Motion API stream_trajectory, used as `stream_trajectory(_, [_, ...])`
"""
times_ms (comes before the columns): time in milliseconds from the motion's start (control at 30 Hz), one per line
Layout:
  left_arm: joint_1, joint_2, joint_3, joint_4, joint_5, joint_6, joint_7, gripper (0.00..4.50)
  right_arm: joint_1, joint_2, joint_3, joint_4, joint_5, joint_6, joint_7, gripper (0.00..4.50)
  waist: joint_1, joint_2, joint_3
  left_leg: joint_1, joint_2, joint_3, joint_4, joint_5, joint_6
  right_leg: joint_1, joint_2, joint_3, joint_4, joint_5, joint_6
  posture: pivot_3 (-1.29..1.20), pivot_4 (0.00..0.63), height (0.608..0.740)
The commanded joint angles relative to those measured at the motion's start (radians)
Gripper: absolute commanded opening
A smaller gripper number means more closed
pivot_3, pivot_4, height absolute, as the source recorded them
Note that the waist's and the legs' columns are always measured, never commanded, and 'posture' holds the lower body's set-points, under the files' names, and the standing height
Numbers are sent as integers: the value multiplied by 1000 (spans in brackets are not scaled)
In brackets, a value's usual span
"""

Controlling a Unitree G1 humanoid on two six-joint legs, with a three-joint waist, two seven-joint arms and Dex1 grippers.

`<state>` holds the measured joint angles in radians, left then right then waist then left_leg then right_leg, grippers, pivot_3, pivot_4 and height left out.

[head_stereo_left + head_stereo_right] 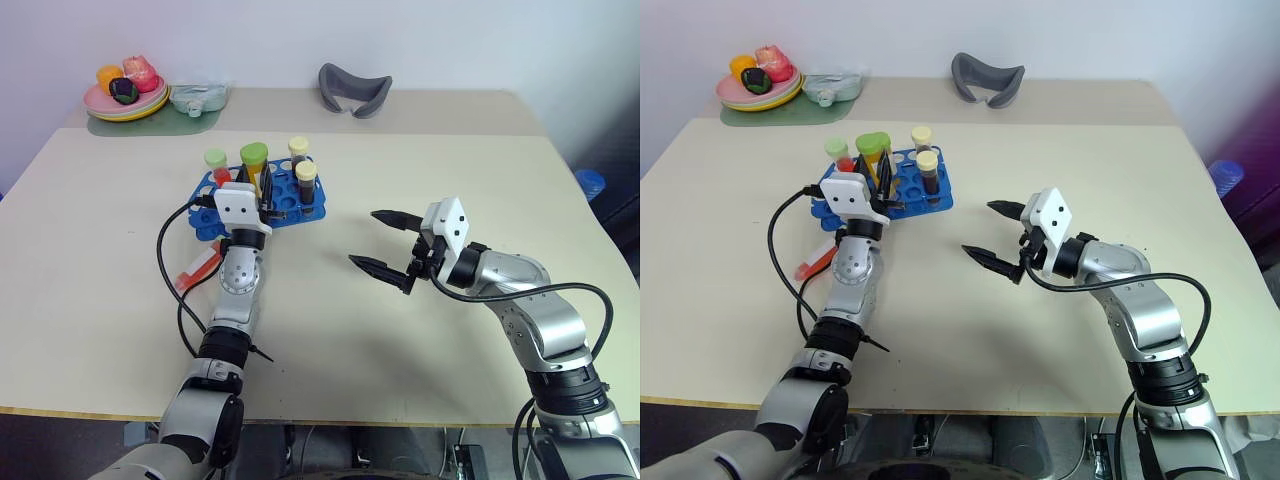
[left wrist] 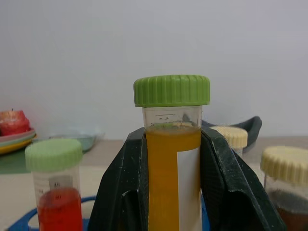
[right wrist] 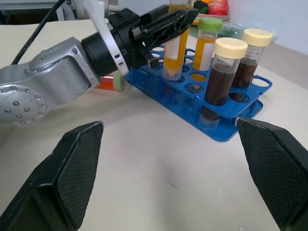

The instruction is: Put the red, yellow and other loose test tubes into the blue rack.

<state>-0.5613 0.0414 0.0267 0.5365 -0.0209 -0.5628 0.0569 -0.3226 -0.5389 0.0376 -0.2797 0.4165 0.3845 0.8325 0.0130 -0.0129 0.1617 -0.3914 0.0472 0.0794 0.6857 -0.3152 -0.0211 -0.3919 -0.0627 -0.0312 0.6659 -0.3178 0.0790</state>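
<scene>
**Yellow tube held over the rack**

The left hand [image 1: 262, 190] is clamped on a yellow tube [image 2: 172, 159] with a green cap, its fingers [image 2: 120, 192] pressed to both sides of the tube. The tube stands upright, its lower end at a hole of the blue rack [image 3: 226, 130].

In the rack stand two brown tubes with cream caps [image 3: 225, 77] near one end, and a red tube with a pale green cap [image 2: 54, 192] at the other.

Another red tube [image 1: 198, 268] lies on the worktop [image 1: 400, 380] just beside the left arm, outside the rack.

The right hand [image 1: 385, 245] hangs above the worktop well to the right of the rack, its fingers spread wide and holding nothing.

At the far edge are a plate of fruit [image 1: 125, 100] and a grey curved object [image 1: 353, 90].
</scene>
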Motion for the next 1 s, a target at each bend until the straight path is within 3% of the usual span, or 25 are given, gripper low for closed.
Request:
stream_trajectory(33, [-9, -1, 5, 2, 16, -42, -4, 983, -5, 3, -20, -28, 13, -19, 0, 4500, 0, 0, 0, 0, 0, 0, 0, 0, 0, 0, 0, 0, 0, 0, 0, 0, 150, 735])
stream_trajectory(867, [-68, 4, 12, 133, 13, -109, -39, 983, -8, 9, -12, -43, 19, 1, -16, 4500, 0, 0, 0, 0, 0, 0, 0, 0, 0, 0, 0, 0, 0, 0, 0, 0, 150, 735])
stream_trajectory(1000, [-56, 0, 18, 109, -9, -84, -62, 2796, -6, 9, -10, -47, 18, 2, -16, 4500, 0, 0, 0, 0, 0, 0, 0, 0, 0, 0, 0, 0, 0, 0, 0, 0, 150, 735])
